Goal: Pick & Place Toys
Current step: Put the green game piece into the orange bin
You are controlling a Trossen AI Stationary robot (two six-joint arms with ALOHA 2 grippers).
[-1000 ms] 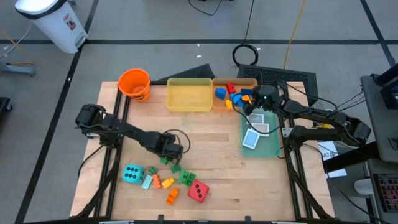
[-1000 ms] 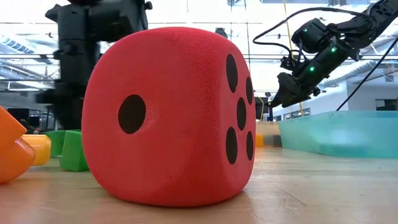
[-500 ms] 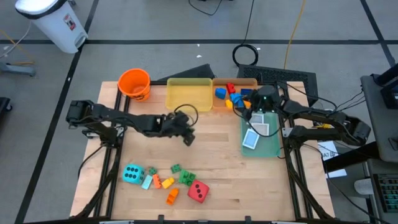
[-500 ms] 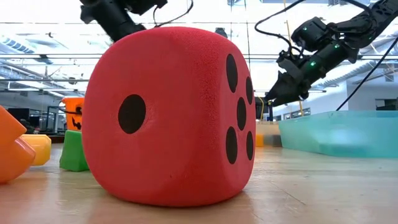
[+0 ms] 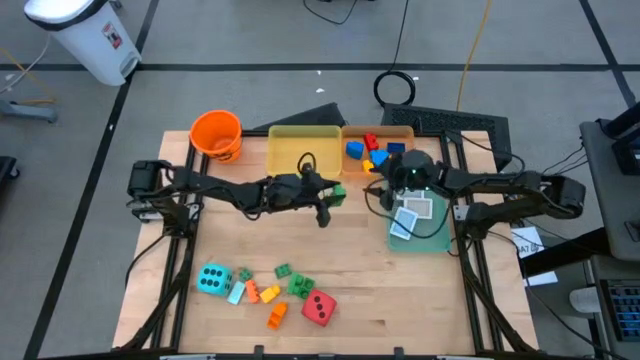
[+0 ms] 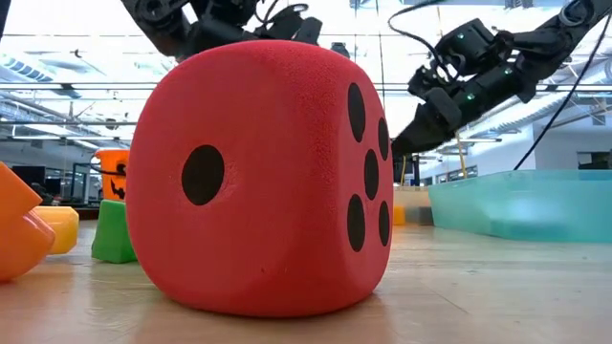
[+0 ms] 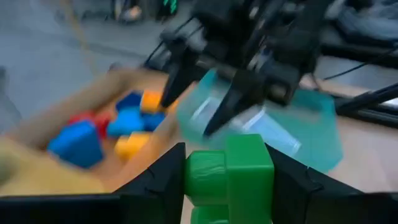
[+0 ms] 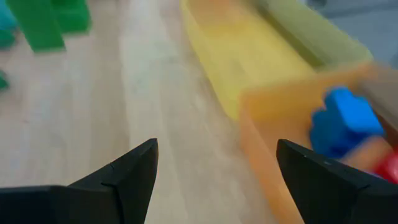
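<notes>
My left gripper point(image 5: 330, 197) is shut on a green brick point(image 5: 337, 192) above the bare wood, just near of the yellow tray point(image 5: 304, 153); the brick shows at the bottom middle of the left wrist view point(image 7: 229, 171). My right gripper point(image 5: 385, 186) hangs open and empty point(image 8: 216, 146) at the near left corner of the orange tray point(image 5: 392, 133), facing the left gripper. That tray holds blue, red and yellow bricks point(image 5: 362, 150). White cards point(image 5: 412, 210) lie in the green tray point(image 5: 440, 240). A cyan die point(image 5: 213, 279), a red die point(image 5: 319, 307) and several bricks point(image 5: 285, 290) lie on the table near its front. My left gripper pinches the green brick's two opposite sides point(image 7: 193, 177) between its two fingers point(image 7: 163, 177). The fingers reach toward the table's right. The brick is lifted clear of the table.
An orange bucket point(image 5: 216, 135) stands at the far left corner. In the low view the red die point(image 6: 258, 177) fills the foreground, with a green brick point(image 6: 115, 231) to its left and the green tray point(image 6: 526, 203) to its right. Bare wood lies mid-table.
My left gripper has risen from the brick pile near the front edge and gone toward the far right, carrying one green brick clear of the table to beside the yellow tray. My right gripper has shifted a little toward the table's left and near side.
</notes>
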